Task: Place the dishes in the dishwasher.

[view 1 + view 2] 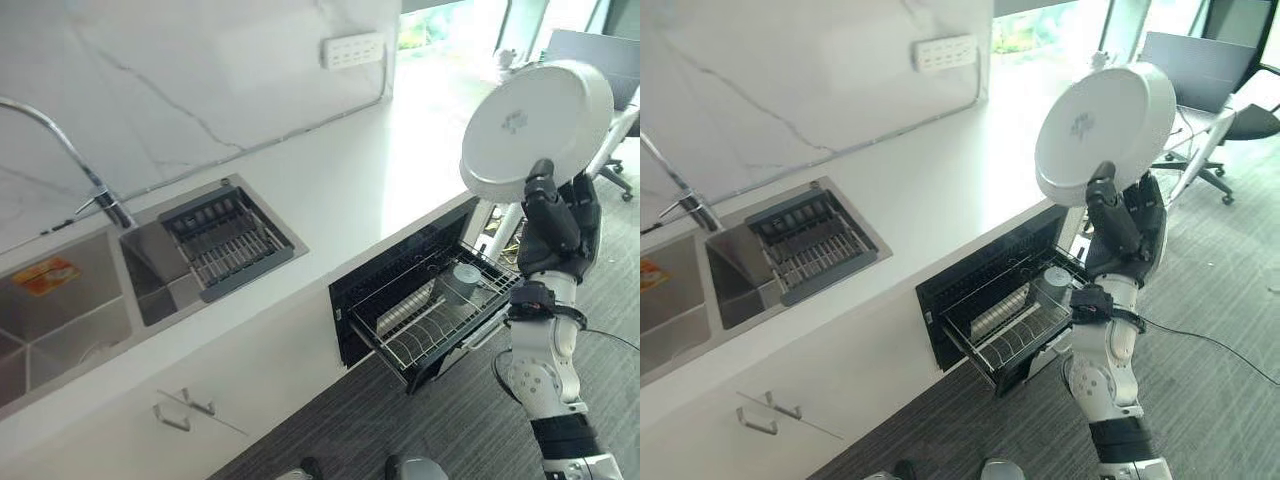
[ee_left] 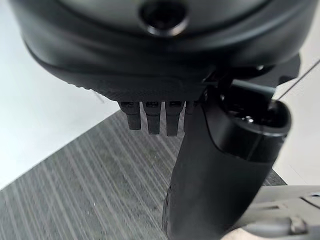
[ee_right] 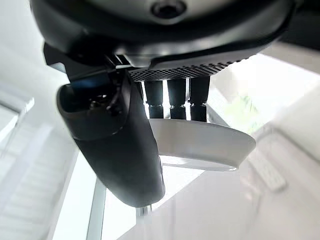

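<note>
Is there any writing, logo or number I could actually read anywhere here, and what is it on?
Nothing here reads clearly.
White plate in the right hand: a small grey mark on its underside, too small to read.
Sink: an orange and red sticker with print on it, too blurred to read.
White power strip on the wall: no readable marking.
Dishwasher rack: no label that can be made out.

A glossy white ceramic-looking plate [image 1: 535, 128] is gleaming above the wire-metal dishwasher rack [image 1: 440, 318] (thin, shiny rods), beside a smooth white countertop [image 1: 330, 190].
</note>
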